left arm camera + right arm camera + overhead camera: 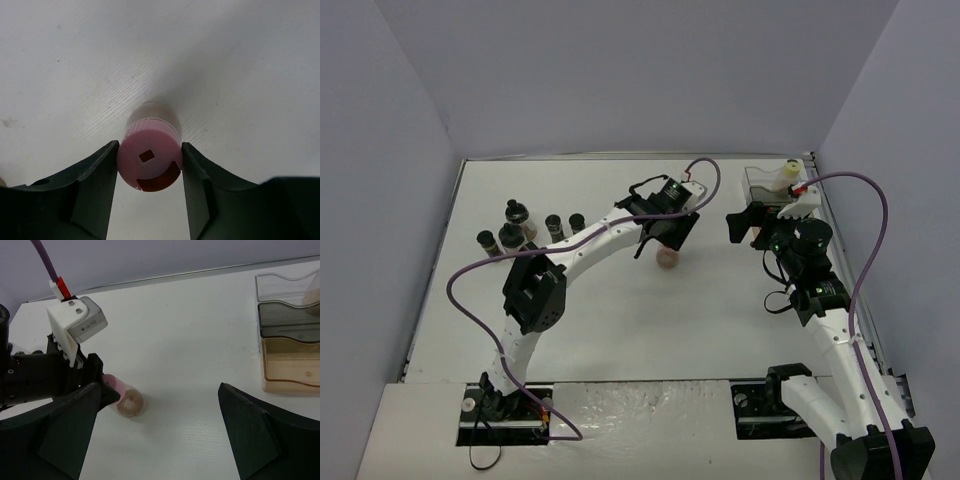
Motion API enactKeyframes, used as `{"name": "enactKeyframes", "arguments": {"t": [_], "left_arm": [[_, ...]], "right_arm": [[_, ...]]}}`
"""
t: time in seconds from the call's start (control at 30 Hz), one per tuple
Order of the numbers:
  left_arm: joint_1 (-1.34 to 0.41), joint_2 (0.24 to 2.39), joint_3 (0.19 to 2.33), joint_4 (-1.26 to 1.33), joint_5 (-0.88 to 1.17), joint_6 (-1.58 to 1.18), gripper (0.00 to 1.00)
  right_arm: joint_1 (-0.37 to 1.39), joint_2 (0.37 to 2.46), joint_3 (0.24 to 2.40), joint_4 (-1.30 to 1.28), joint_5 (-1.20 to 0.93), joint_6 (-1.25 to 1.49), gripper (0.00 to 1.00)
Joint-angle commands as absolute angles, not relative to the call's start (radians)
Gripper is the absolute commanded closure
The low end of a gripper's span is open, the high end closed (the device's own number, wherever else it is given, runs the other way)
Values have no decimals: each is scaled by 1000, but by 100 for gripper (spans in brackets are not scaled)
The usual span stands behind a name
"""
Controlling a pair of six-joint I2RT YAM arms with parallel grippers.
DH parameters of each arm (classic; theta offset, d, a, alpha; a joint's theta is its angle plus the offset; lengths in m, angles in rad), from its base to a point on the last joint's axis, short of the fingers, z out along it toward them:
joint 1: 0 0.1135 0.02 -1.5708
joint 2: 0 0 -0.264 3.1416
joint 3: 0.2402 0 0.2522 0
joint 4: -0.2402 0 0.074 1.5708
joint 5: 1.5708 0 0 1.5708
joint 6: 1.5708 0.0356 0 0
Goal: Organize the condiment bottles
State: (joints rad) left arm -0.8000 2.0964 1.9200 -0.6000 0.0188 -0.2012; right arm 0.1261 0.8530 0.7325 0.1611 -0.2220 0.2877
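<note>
at the far left of the white, faintly grained table (620,330), a cluster of dark bottles (525,228) with black caps is standing close together. toward the middle, the left pincer (149,148) is closing nearly shut on the pink bottle (150,162), its black fingers (100,185) pressing the round matte cap from both sides. the cap is showing a small square hole and a crescent opening with brown inside, and the clear body is pointing away from the wrist, tilted or lying, its tan base facing right. nothing is sitting just beside it. further right, the right pincer (157,390) is hanging wide open and holding nothing, well apart from that bottle. at the far right edge the glossy rectangular tray (760,185) is showing clear, smoky and amber sections, with a yellow-capped bottle (788,172) sitting at its far end.
</note>
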Motion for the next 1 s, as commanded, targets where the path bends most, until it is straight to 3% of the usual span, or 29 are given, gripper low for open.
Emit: {"name": "enactKeyframes", "arguments": {"t": [0.0,0.27,0.33,0.4,0.67,0.97], "left_arm": [[-813,2016,1889,-540,45,-200,62],[-815,1980,1771,-494,55,-229,28],[-814,1957,1762,-493,57,-235,9],[-813,1943,1777,-517,57,-236,4],[-754,1718,1703,-565,-21,-270,3],[-575,1308,1313,-506,-42,-311,3]], "right_arm": [[135,832,725,213,-192,272,0],[142,856,716,213,-196,264,0],[146,864,716,213,-198,262,0],[151,878,718,213,-205,258,0],[249,984,749,217,-205,228,0],[468,1195,821,219,-83,150,0]]}}
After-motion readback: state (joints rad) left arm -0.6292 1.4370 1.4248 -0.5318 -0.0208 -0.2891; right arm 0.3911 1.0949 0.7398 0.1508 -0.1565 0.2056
